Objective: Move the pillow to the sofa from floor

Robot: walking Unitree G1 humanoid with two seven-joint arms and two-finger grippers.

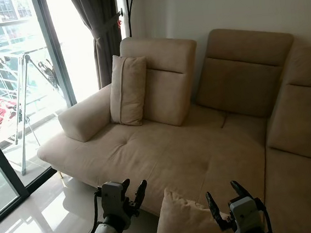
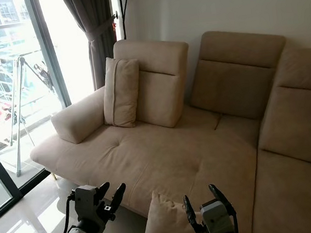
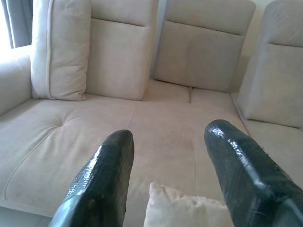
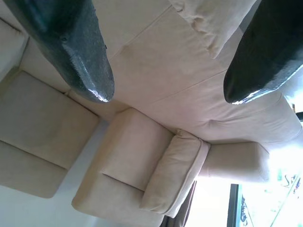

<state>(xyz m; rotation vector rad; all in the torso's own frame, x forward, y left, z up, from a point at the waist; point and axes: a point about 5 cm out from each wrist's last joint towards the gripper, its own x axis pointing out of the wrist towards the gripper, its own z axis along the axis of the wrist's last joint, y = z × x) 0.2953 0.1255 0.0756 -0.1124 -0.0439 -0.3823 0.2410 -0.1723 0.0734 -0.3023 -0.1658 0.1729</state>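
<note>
Partly cut off by the bottom edge of the frame, the pillow [image 1: 183, 224] shows only its upper corner, standing in front of the sofa [image 1: 202, 145] seat edge at lower centre; whether its base rests on the floor [image 1: 38, 216] cannot be made out. The left gripper [image 1: 134, 191] sits at lower left, just beside the pillow and apart from it, fingers spread and holding nothing. The right gripper [image 1: 224, 196] sits at lower right, fingers likewise released; one fingertip lies close against the pillow's edge, and contact cannot be confirmed. A second cushion [image 1: 128, 90] stands upright on the seat in the upper left, leaning on the backrest beside the armrest. The left wrist view shows the pillow's corner [image 3: 182, 210] between and beyond the two black fingers [image 3: 102, 175]. A curtain [image 1: 100, 28] and a glass door [image 1: 15, 91] occupy the upper left.
</note>
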